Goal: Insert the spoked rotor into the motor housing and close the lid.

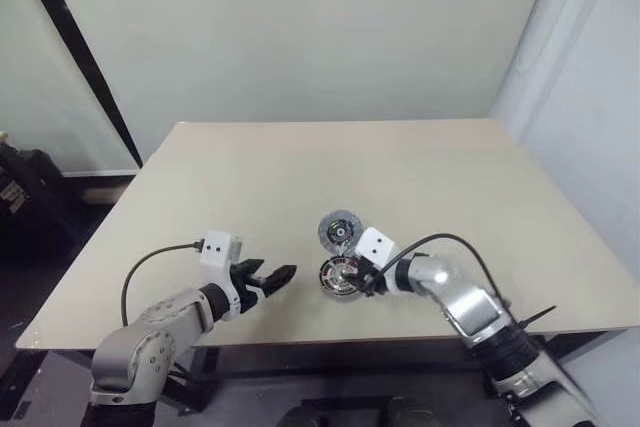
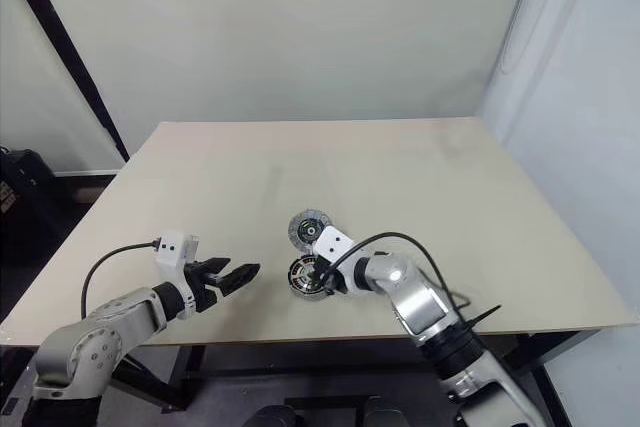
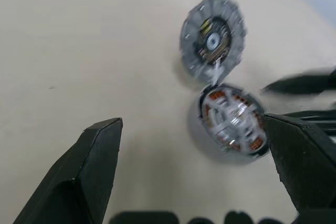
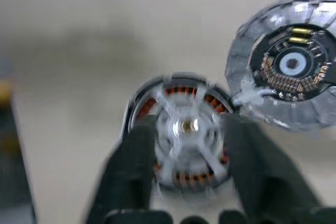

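The landmark is the motor housing (image 1: 340, 276), a shallow round grey metal cup with a copper-coloured winding ring and a silvery spoked rotor (image 4: 188, 129) seated at its centre. It rests on the beige rectangular table (image 1: 300, 177), toward the near edge and roughly midway across.

The lid (image 1: 341, 230), a flat round grey disc with a dark inner pattern and a pale hub, lies open on the far side of the housing, its inner face up. In the right wrist view its rim meets the housing's rim at 1 point; the lid is not closed over the housing.

My right gripper (image 1: 366, 278) sits at the housing's right side, angled down toward it. In the right wrist view my 2 black fingers (image 4: 134, 174) stand parted, 1 on each side of the housing, over or just beside its rim. I cannot tell whether they press on it, so I cannot tell whether it is gripped.

My left gripper (image 1: 275, 278) hangs above the table to the left of the housing, apart from it, pointing toward it. Its 2 black fingers (image 3: 92, 163) are spread wide and hold nothing. In the left wrist view the housing and lid both show between them.
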Robot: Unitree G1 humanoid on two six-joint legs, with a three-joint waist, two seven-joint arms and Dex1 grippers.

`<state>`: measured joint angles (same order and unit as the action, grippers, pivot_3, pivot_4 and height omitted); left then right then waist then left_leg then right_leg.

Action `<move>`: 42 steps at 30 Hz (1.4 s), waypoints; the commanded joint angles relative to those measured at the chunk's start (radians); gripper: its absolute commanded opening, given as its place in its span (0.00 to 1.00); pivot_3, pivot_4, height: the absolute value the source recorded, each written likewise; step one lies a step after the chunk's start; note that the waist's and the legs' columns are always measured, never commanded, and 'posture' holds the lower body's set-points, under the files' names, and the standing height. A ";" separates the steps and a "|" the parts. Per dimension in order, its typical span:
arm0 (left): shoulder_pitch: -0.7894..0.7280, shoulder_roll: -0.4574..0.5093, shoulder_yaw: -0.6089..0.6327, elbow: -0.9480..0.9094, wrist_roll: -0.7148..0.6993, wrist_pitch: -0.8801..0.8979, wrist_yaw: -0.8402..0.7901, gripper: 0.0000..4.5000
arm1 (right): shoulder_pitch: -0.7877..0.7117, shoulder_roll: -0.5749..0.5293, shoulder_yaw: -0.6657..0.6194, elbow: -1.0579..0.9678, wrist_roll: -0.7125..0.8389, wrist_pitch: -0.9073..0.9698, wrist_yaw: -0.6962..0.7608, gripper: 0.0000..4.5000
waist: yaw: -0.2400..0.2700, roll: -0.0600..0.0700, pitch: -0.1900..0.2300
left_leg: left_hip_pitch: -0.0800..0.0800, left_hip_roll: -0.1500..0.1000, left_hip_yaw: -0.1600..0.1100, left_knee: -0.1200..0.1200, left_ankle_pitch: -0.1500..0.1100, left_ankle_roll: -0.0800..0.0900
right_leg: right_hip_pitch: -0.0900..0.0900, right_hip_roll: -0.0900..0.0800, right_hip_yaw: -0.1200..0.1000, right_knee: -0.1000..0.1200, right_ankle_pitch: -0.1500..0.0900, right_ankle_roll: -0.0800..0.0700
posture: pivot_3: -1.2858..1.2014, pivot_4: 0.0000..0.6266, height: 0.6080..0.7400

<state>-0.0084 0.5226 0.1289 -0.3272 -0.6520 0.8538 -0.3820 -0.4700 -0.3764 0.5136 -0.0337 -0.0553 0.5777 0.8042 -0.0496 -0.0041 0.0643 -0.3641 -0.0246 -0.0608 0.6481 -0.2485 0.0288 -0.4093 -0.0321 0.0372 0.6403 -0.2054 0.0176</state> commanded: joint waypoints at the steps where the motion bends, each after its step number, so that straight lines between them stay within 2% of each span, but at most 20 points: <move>1: 0.015 0.058 -0.057 -0.012 0.081 -0.069 -0.074 1.00 | -0.048 -0.063 0.072 -0.109 -0.019 0.060 0.112 0.76 | 0.000 0.000 0.000 | 0.000 0.000 0.000 0.000 0.000 0.000 | 0.000 0.000 0.000 0.000 0.000 0.000 | 0.52 0.00 1.00; 4: 0.035 0.086 -0.088 -0.014 0.119 -0.098 -0.116 1.00 | -0.093 -0.110 0.130 -0.127 -0.062 0.063 0.160 0.99 | 0.000 0.000 0.000 | 0.000 0.000 0.001 -0.002 0.000 0.000 | -0.001 0.000 0.000 0.000 0.000 0.000 | 0.52 0.00 1.00; 10: 0.035 0.125 -0.172 0.007 0.225 -0.151 -0.168 1.00 | -0.159 -0.112 0.221 -0.082 -0.133 0.025 0.202 1.00 | 0.000 0.000 0.001 | 0.000 0.002 0.001 -0.001 0.000 0.000 | -0.001 -0.001 -0.001 0.000 0.000 0.000 | 0.52 0.00 1.00; 14: 0.025 0.106 -0.186 0.021 0.248 -0.161 -0.175 1.00 | -0.171 -0.089 0.256 -0.040 -0.172 -0.006 0.198 1.00 | 0.001 0.000 0.001 | 0.000 0.002 0.001 -0.001 0.000 0.000 | -0.002 -0.001 -0.001 0.000 0.000 0.000 | 0.52 0.00 1.00; 26: 0.017 0.075 -0.196 0.038 0.302 -0.176 -0.183 1.00 | -0.147 -0.005 0.248 0.110 -0.213 -0.106 0.144 1.00 | 0.000 -0.001 0.001 | 0.000 0.002 0.000 -0.001 0.000 0.000 | -0.001 -0.001 -0.001 0.000 0.000 0.000 | 0.52 0.00 1.00; 29: 0.013 0.071 -0.194 0.041 0.308 -0.175 -0.185 1.00 | -0.142 0.009 0.244 0.140 -0.217 -0.127 0.127 0.86 | 0.000 -0.001 0.001 | 0.000 0.002 0.000 -0.001 0.000 0.000 | -0.001 -0.001 -0.001 0.000 0.000 0.000 | 0.52 0.00 1.00; 39: 0.010 0.066 -0.166 0.048 0.311 -0.178 -0.185 1.00 | -0.117 0.054 0.213 0.199 -0.224 -0.170 0.085 0.05 | 0.000 -0.001 0.000 | 0.001 0.002 0.000 -0.001 0.000 0.000 | 0.000 -0.001 -0.001 0.001 0.000 0.000 | 0.52 0.00 1.00; 40: 0.012 0.065 -0.163 0.049 0.311 -0.179 -0.183 1.00 | -0.117 0.059 0.210 0.202 -0.224 -0.175 0.084 0.02 | -0.001 -0.001 0.000 | 0.001 0.002 0.000 -0.001 0.000 0.000 | 0.000 -0.001 -0.001 0.001 0.000 0.000 | 0.52 0.00 1.00; 42: 0.014 0.063 -0.159 0.051 0.312 -0.180 -0.179 1.00 | -0.116 0.066 0.204 0.207 -0.223 -0.182 0.084 0.02 | 0.000 -0.001 0.000 | 0.001 0.002 0.001 -0.001 0.000 0.000 | 0.000 -0.001 -0.001 0.001 0.000 0.000 | 0.52 0.00 1.00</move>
<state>0.0205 0.5879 -0.0607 -0.2758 -0.3473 0.6927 -0.5649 -0.5768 -0.3187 0.7453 0.1754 -0.2745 0.4133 0.8942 -0.0500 -0.0051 0.0646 -0.3624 -0.0225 -0.0602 0.6475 -0.2483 0.0291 -0.4094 -0.0325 0.0359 0.6416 -0.2052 0.0178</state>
